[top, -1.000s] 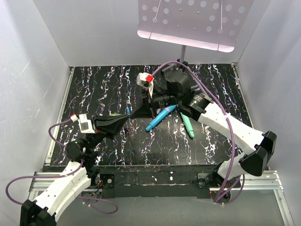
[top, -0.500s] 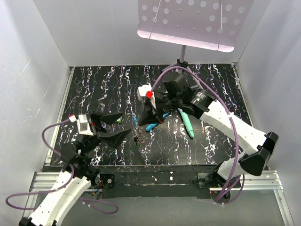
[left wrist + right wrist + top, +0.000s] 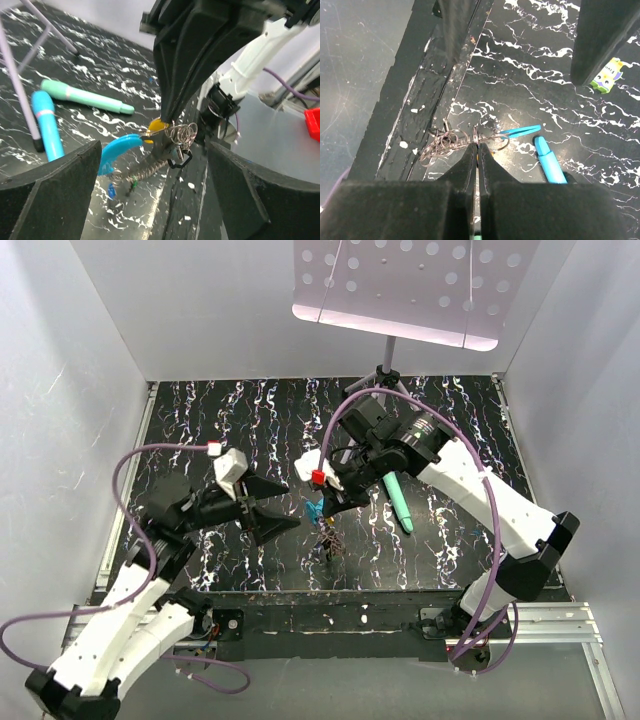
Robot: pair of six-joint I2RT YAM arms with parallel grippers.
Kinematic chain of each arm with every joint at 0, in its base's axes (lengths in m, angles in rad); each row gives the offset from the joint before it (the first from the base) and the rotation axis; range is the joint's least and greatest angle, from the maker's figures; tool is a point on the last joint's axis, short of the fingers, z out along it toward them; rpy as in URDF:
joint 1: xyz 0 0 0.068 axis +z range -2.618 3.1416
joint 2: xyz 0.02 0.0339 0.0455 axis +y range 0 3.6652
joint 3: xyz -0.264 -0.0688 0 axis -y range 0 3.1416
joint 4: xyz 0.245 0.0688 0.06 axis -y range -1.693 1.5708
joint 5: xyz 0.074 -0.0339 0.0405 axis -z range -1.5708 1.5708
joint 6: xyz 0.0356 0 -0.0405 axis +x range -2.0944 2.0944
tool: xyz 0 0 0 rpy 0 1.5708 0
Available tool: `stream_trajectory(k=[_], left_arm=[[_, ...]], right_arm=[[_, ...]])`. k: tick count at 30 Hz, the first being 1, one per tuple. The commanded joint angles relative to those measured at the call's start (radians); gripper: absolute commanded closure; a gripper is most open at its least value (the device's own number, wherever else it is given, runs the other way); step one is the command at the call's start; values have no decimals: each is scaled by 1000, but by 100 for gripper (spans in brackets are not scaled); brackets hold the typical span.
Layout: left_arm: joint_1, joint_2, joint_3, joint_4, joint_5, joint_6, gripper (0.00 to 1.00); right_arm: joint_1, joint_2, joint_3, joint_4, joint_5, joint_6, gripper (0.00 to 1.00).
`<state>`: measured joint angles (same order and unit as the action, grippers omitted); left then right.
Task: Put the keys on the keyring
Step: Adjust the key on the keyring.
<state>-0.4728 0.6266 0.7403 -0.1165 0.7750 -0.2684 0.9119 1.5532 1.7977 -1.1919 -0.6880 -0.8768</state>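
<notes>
Pinching the keyring [image 3: 120,149] by its tangle of wire loops with the right hand [image 3: 477,146], fingers pressed tight together. Holding it by the middle of the surface's [image 3: 200,420] near edge, blue curve and grey springy part trailing below. Yellow-headed key [image 3: 156,125] right at the pinch. Spreading the left hand [image 3: 293,505] wide just beside, gripping nothing. Farther back, green marker [image 3: 85,97] and blue marker [image 3: 45,125]

Top camera overlooks the table [image 3: 200,425]; both wrist cameras closely share the keyring [image 3: 145,170]
</notes>
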Motion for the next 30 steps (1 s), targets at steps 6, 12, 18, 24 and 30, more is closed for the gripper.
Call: stream_trajectory(k=[6,12,18,24,30], left_arm=[[-1,117,21,151,165,-21,23],[-58,169,-4,239,129,-69,28],[-122,228,34,180,76,-9,35],[-139,269,71,121,41,34,45],[-147,285,82,121,41,32,62]], right_arm=[[-24,4,60,-40,-53,-13,99],[-56,27,86,-23,-102,56,99],[-76,30,89,-26,-133,76,99],[-76,25,84,-26,-139,81,99],[-76,25,77,-21,-148,91,99]])
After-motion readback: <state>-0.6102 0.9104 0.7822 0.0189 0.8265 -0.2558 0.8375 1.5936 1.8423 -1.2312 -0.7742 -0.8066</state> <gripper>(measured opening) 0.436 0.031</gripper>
